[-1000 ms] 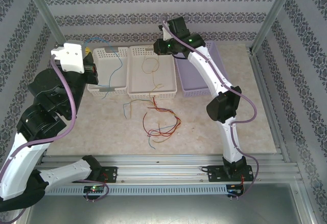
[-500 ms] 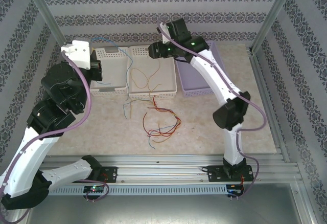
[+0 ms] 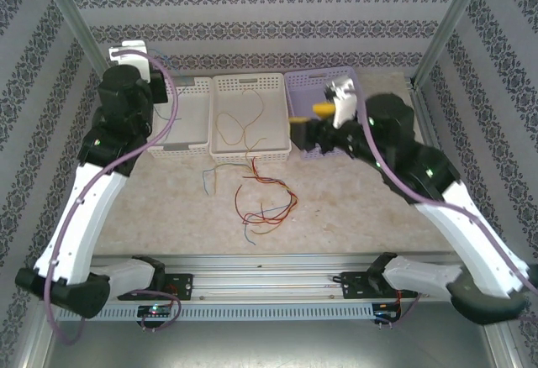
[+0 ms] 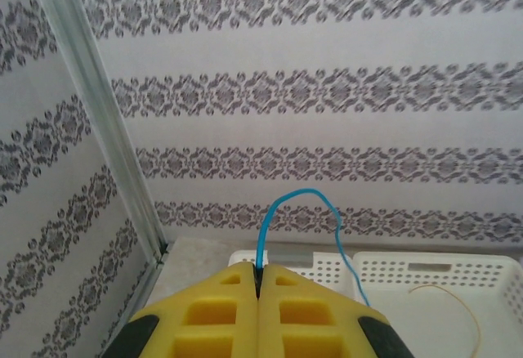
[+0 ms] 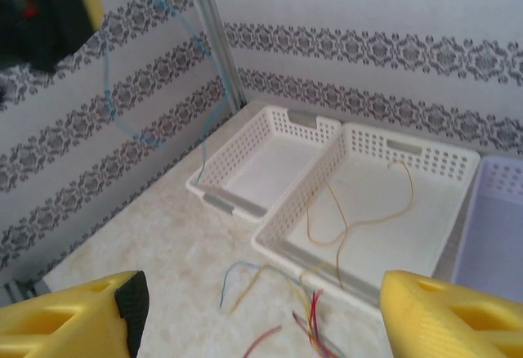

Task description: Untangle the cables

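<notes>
Patterned wallpaper closes in a pale marbled table point(image 3: 361, 217), with two white baskets and a lilac basket point(image 3: 313, 77) in a row along its far side. Most of the cables point(image 3: 267, 204) lie as a loose red, orange and blue tangle on the table, just near of the middle white basket point(image 3: 250, 80). A yellow-orange wire point(image 3: 229, 124) lies curled inside that basket, and a bluish strand point(image 3: 208, 176) lies apart to the tangle's left. The left gripper point(image 4: 258, 276) hangs high above the left white basket point(image 3: 195, 83), its pads pressed together on a blue wire point(image 4: 288, 199). That wire arches up from the pads and droops toward the basket. The right gripper point(image 5: 257, 305) is spread wide and empty, by the lilac basket's near left corner.

These wires look almost weightless, limp yet slightly springy, so they would hold their curls and snag one another. Foam pads may let so thin a strand slide. The best hold, I judge, is a free end or a lone stretch outside the crossings, drawn gently. Pulling at the knot's middle would likely tighten it.
</notes>
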Available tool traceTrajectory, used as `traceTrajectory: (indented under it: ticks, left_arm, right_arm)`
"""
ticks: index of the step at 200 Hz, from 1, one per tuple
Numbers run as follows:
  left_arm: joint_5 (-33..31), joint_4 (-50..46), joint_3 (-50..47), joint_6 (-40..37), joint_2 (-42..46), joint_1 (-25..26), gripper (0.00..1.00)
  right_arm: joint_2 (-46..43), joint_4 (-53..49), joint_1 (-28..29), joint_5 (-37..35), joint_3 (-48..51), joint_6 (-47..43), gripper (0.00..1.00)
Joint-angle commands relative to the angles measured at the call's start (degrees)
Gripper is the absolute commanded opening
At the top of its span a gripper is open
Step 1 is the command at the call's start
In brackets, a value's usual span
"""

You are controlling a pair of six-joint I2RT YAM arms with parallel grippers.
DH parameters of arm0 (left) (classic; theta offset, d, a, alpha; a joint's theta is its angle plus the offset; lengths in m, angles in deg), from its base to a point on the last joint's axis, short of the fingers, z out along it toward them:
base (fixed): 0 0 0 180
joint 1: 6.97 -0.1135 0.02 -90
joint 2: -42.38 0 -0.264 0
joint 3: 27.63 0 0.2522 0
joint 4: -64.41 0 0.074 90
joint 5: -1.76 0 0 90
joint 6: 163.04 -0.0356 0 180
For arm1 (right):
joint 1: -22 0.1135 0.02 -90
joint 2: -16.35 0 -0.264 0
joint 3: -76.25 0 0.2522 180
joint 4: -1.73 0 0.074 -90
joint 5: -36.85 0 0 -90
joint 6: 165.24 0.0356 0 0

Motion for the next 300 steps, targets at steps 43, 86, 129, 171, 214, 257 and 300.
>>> traceTrajectory:
  ticks: [43,86,129,171,214,257,300]
  left_arm:
    - [4.9,8.7,-0.1,6.8,-14.3,-5.5,0.00]
    - [9.1,10.6,-5.2,12.4,-21.2,-7.8,0.00]
    - [13.1,9.4,-5.7,15.2,-24.2,-8.3,0.24]
    - [13.9,3.4,-0.6,14.7,-26.6,-8.5,0.46]
    - [21.0,-1.6,0.1,19.3,-19.7,-8.5,0.85]
    - [27.9,-6.5,-7.4,26.1,-8.6,-4.9,0.98]
    - [27.2,-10.2,-20.5,28.6,1.5,2.8,0.99]
  right_arm:
    - [-21.4,-0.8,2.1,-1.8,16.6,5.2,0.77]
    - [-25.9,-1.3,2.1,-1.7,22.8,6.8,0.77]
    - [-25.6,0.1,2.1,0.3,25.6,8.0,0.77]
    - [-25.2,0.0,2.2,1.9,26.0,8.7,0.77]
    - [-23.1,-0.2,2.3,2.8,28.8,9.4,0.78]
    - [-15.8,4.8,3.3,1.8,35.0,10.8,0.79]
    - [-5.4,12.4,8.7,-1.4,39.1,11.4,0.80]
